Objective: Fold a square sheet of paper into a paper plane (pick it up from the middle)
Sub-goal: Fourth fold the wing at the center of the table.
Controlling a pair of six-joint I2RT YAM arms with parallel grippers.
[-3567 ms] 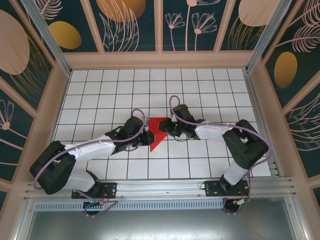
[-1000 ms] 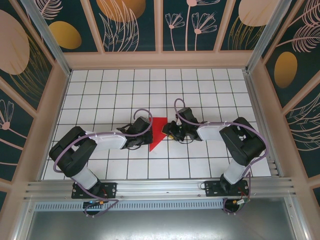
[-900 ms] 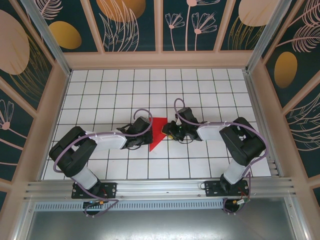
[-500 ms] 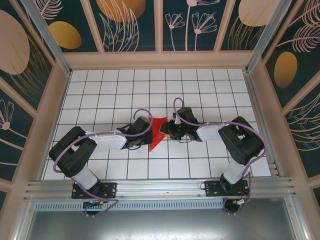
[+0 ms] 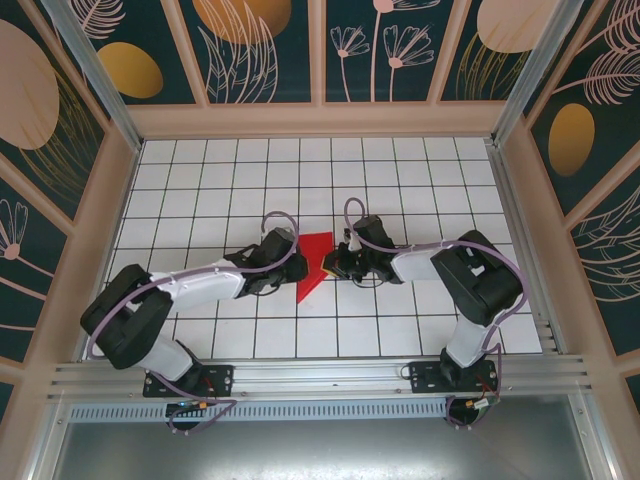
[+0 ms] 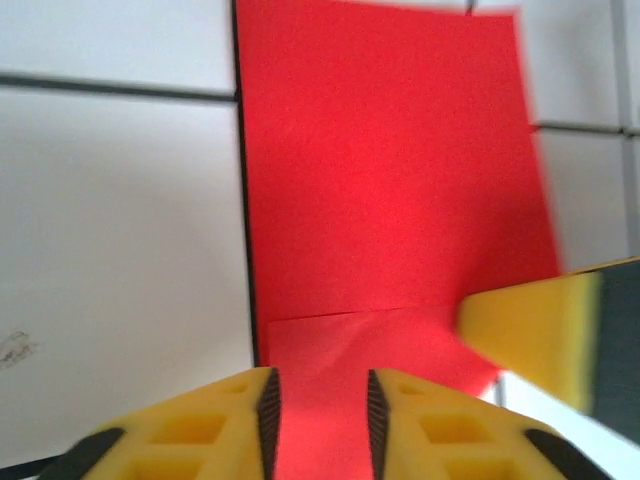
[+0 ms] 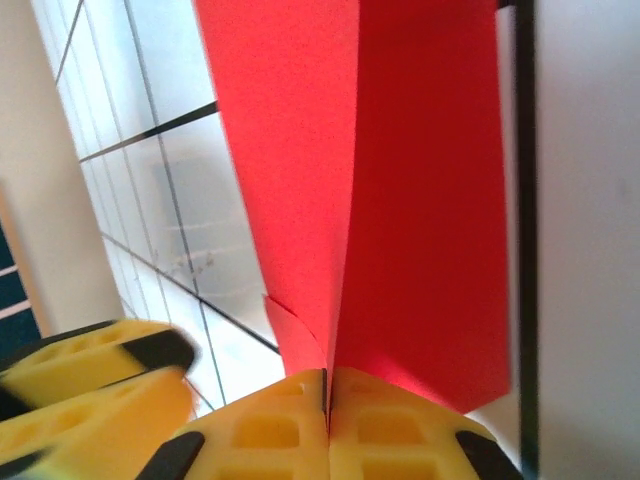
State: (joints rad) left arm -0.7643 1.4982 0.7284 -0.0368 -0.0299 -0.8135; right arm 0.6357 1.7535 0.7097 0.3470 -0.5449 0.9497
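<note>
Red paper [image 7: 400, 180]: your right wrist view cuts off its top.
Left gripper [image 7: 165, 368]: blurred, half out of frame.

A red sheet of paper [image 6: 380, 170] lies on a white tiled desk [image 6: 120, 230], its left edge along a dark grid line. A crease crosses it low down. At the bottom, the left gripper [image 6: 318, 425] shows two yellow fingers standing apart, with red paper in the gap. Another yellow finger [image 6: 530, 320], blurred, reaches in from the right at the sheet's lower corner.
</note>
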